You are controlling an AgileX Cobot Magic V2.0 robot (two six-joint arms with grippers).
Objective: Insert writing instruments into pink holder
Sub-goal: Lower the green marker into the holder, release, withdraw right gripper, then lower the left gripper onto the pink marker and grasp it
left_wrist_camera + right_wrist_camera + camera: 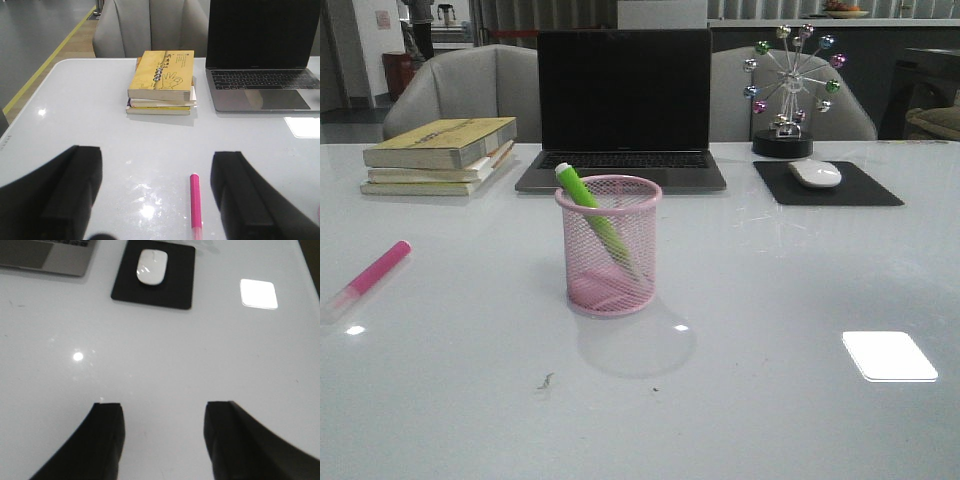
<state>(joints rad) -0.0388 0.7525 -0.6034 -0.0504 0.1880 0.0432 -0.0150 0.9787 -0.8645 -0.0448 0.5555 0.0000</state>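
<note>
While both grippers gape empty, pink marker (378,268) lies flat, clear cap toward robot.

Glossy white table (770,400) — two grey chairs (460,90) behind, dim rm.

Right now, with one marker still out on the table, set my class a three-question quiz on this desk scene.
1. True or false: the green marker stands inside the pink holder.
2. Which arm's fingers flank the pink marker? A) left B) right
3. Fill in: the mouse rests on a black ____.

Key: 1 true; 2 A; 3 mouse pad.
</note>
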